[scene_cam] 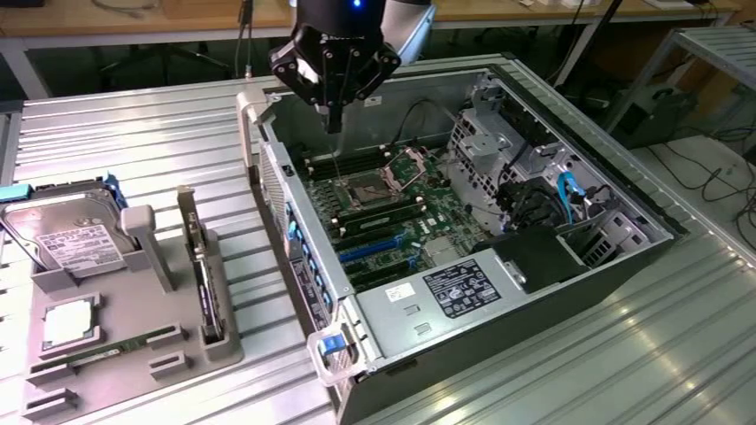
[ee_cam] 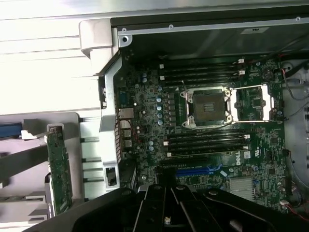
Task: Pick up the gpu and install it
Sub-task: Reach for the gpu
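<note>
Gripper (scene_cam: pixel 335 124) is hovering over the computer case (scene_cam: pixel 269 168), closed and empty. Graphics card (scene_cam: pixel 204 283) is standing outside the case, on the exterior view's left, running lengthwise along its wall.

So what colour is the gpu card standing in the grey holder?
Green, dotted with tiny parts. The gpu shows best in the wrist view.

Exterior camera: mounted high, looking obliquely down on the open computer case (scene_cam: pixel 473 372) and the ribbed table (scene_cam: pixel 142 142), at mid-distance. Wrist camera: rides behind the gripper (scene_cam: pixel 335 122), facing straight down into the case, much nearer. Shared ground: motherboard (scene_cam: pixel 408 221) (ee_cam: pixel 145 106), CPU socket (scene_cam: pixel 360 190) (ee_cam: pixel 205 106), and the gpu (scene_cam: pixel 211 297) (ee_cam: pixel 59 169) standing on edge just outside the case.
</note>
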Tool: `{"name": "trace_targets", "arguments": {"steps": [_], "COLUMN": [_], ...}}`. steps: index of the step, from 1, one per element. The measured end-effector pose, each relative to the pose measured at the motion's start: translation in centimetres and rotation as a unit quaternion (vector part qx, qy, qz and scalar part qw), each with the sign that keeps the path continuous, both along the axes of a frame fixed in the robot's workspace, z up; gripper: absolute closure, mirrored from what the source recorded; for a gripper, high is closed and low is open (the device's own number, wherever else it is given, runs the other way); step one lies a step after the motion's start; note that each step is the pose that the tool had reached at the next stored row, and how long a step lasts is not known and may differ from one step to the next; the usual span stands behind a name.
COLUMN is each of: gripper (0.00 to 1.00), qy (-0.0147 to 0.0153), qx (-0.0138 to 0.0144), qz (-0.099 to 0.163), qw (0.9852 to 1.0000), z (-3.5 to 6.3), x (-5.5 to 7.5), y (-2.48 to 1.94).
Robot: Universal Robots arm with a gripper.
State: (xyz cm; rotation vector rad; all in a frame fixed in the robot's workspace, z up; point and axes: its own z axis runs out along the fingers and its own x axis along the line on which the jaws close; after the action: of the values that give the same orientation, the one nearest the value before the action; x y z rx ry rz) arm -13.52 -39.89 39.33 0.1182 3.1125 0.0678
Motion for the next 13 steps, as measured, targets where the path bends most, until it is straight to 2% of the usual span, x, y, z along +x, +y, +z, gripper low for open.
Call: {"name": "trace_targets", "arguments": {"steps": [13], "gripper": [0.89], "qy": [0.0000], "qx": [0.0000], "qz": [0.000], "qw": [1.0000], "z": [0.00], "x": [-0.93], "y": [-0.01]}}
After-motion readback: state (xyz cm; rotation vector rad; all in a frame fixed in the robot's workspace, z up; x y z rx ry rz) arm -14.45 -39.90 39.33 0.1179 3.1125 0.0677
